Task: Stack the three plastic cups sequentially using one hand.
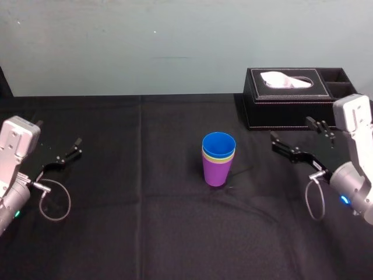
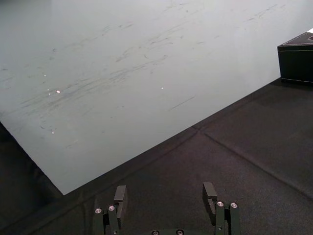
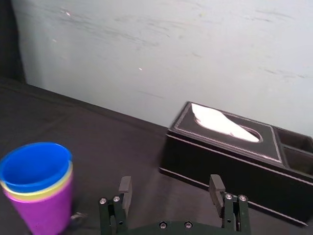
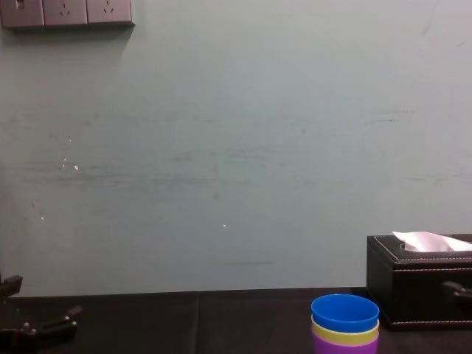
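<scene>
right gripper [image 1: 291,133] was seen spread, empty, near stacked cups [image 1: 218,158] | left gripper [image 1: 69,153] was seen spread, empty

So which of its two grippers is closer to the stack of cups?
Right. The right gripper hangs open a short way to the right of the stacked cups; the left gripper, also open, is much farther off on their left.
</scene>
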Robot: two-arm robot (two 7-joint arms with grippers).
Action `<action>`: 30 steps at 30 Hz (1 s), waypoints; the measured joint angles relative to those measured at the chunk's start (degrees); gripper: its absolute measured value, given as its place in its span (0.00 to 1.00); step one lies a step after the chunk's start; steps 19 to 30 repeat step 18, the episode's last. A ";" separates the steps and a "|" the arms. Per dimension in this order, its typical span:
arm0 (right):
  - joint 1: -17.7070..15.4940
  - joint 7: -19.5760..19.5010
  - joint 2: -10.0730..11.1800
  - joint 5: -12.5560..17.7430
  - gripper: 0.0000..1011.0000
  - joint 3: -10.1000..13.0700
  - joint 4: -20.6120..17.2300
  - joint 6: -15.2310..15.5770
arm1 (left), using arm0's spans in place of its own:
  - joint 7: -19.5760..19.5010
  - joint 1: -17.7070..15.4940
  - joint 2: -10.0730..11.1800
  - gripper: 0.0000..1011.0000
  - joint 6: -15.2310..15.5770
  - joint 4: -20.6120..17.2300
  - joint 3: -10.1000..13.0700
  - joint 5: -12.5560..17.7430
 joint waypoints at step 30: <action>0.00 -0.08 -0.02 -0.27 0.99 0.12 0.30 -0.14 | 0.00 0.00 0.00 1.00 0.00 0.00 0.00 0.00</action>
